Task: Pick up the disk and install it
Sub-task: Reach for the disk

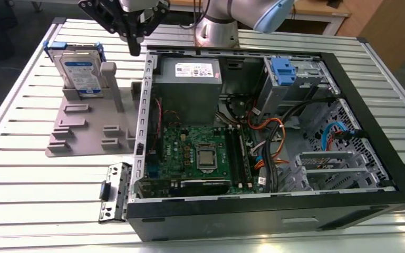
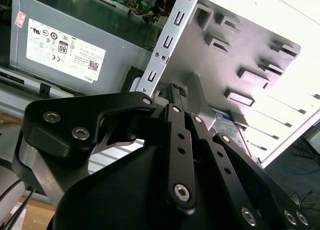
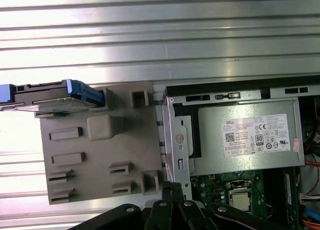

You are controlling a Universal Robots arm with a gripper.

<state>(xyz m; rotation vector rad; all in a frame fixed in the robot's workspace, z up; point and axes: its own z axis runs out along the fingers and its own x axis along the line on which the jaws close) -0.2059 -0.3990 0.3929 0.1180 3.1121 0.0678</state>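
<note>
1. Exterior view: the disk (image 1: 82, 71) stands upright on edge in a grey stand (image 1: 83, 134) on the worktop (image 1: 12, 158). It sits at about ten o'clock in this view, just beside the open computer case (image 1: 371, 174). The claw (image 1: 133, 51) hangs at about two o'clock from the disk, near the case's corner. Its fingers are pressed together and hold nothing.
2. Second wrist view: the closed claw (image 2: 176, 89) points at the stand's (image 2: 240, 44) edge, next to the case's perforated metal rail. The power supply (image 2: 65, 49) lies just inside that rail.
3. First wrist view: the disk (image 3: 55, 97) shows edge-on, blue rail uppermost, in the stand's (image 3: 100, 155) end slot. The claw (image 3: 172, 187) sits over the seam between stand and case, apart from the disk.
4. Judgement: a clean pickup calls for the claw centred over the disk's upper edge. Its jaws should be parted enough to clear the blue rails, squared to the flat faces, and the lift should go straight out of the slot.
</note>
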